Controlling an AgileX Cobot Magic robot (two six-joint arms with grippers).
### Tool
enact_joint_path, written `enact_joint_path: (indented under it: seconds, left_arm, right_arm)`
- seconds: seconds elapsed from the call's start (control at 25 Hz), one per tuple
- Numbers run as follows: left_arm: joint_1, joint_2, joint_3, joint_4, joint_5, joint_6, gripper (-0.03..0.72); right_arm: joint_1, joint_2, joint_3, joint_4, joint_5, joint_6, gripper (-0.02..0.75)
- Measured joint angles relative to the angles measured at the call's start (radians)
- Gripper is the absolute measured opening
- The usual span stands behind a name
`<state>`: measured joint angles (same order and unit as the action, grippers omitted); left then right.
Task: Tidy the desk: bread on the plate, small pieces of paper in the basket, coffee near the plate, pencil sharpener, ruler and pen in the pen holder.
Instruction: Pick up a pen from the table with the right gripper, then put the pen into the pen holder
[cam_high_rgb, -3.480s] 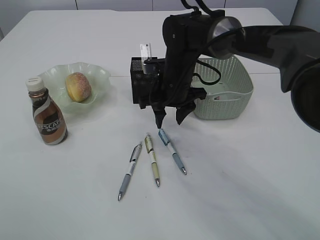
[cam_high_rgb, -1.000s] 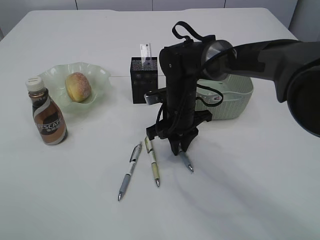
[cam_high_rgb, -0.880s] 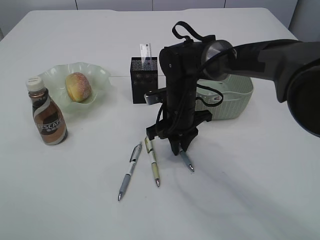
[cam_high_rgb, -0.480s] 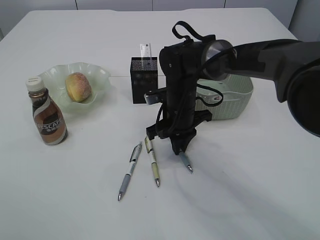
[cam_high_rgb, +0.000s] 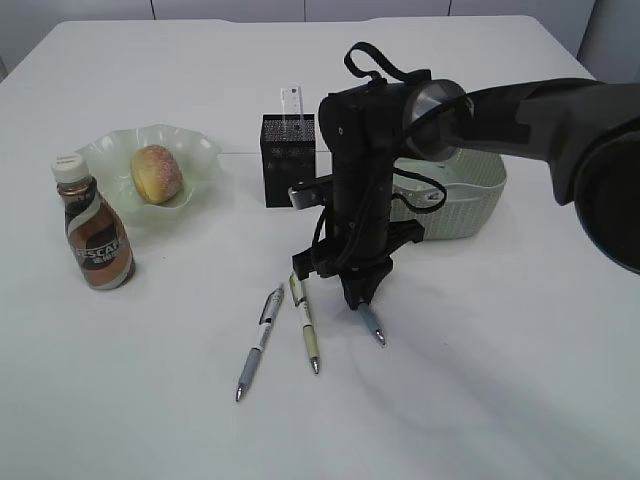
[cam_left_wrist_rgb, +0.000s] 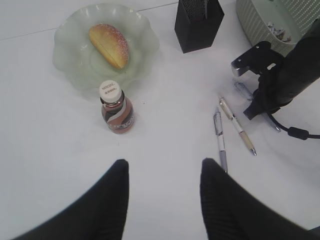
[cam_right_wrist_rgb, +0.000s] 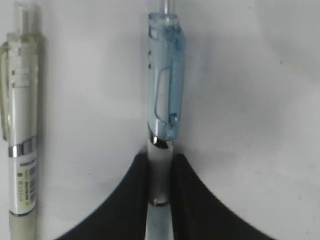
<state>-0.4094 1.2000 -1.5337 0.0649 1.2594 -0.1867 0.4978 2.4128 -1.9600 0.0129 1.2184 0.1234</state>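
Three pens lie on the white table: a grey pen (cam_high_rgb: 257, 345), a yellow pen (cam_high_rgb: 306, 325) and a blue-clipped pen (cam_high_rgb: 373, 327). My right gripper (cam_high_rgb: 360, 296) is down on the table and shut on the blue-clipped pen (cam_right_wrist_rgb: 165, 100); its fingers (cam_right_wrist_rgb: 161, 165) pinch the barrel just below the clip. The black pen holder (cam_high_rgb: 288, 160) holds a ruler (cam_high_rgb: 292, 102). Bread (cam_high_rgb: 157, 172) lies on the green plate (cam_high_rgb: 205, 150), with the coffee bottle (cam_high_rgb: 97, 225) beside it. My left gripper (cam_left_wrist_rgb: 164, 170) is open and empty, high above the table.
A green basket (cam_high_rgb: 455, 190) stands right of the pen holder, behind my right arm, with paper bits (cam_left_wrist_rgb: 277, 31) inside. The yellow pen (cam_right_wrist_rgb: 22, 150) lies close to the left of the held pen.
My right gripper has come down from near the pen holder onto the blue-clipped pen, and its fingers have closed on it. The other things have not moved.
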Motion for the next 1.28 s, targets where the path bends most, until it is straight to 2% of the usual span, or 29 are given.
enact_joint_path:
  seconds: [0.76, 0.92, 1.0, 1.28]
  left_arm:
    - [0.0, 0.013, 0.0, 0.0, 0.0, 0.0, 0.338]
    - [0.0, 0.028, 0.0, 0.0, 0.0, 0.0, 0.33]
    - [0.0, 0.035, 0.0, -0.01, 0.0, 0.0, 0.33]
    - [0.0, 0.039, 0.0, -0.02, 0.0, 0.0, 0.323]
  right_arm:
    - [0.0, -0.131, 0.01, 0.0, 0.0, 0.0, 0.071]
    - [0.0, -0.199, 0.115, -0.013, -0.014, 0.0, 0.071]
    - [0.0, -0.25, 0.217, -0.018, -0.092, -0.006, 0.071]
    - [0.0, -0.444, 0.575, -0.04, -0.511, -0.025, 0.07]
